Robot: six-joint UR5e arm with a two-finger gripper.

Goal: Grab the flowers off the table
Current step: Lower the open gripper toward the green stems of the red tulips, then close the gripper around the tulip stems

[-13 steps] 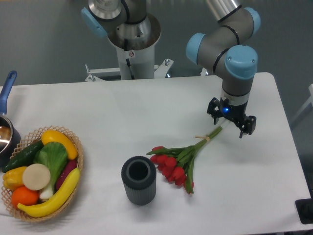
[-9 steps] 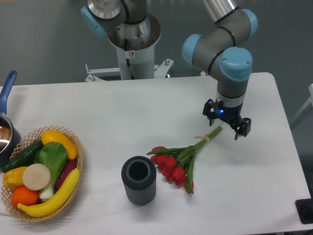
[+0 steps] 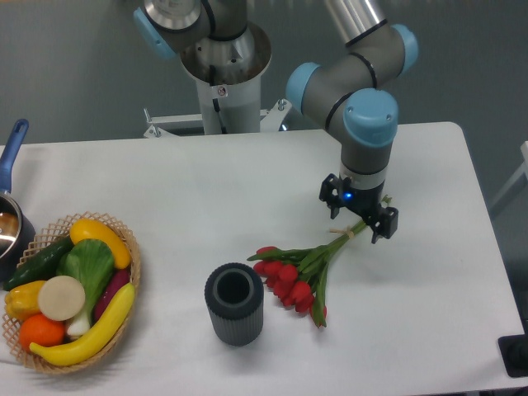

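My arm reaches down from the far side, wrist vertical, fingers (image 3: 335,200) spread apart and pointing straight down, right of centre.

Flowers (image 3: 307,272): red tulip bunch, green stems, pale band near stem ends; lay flat on white table (image 3: 206,190), blooms lower left.

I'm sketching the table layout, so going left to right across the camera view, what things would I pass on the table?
Pot with blue handle → basket of vegetables → dark ribbed cylinder cup → the flowers → the tool, jaws apart over the stem ends.
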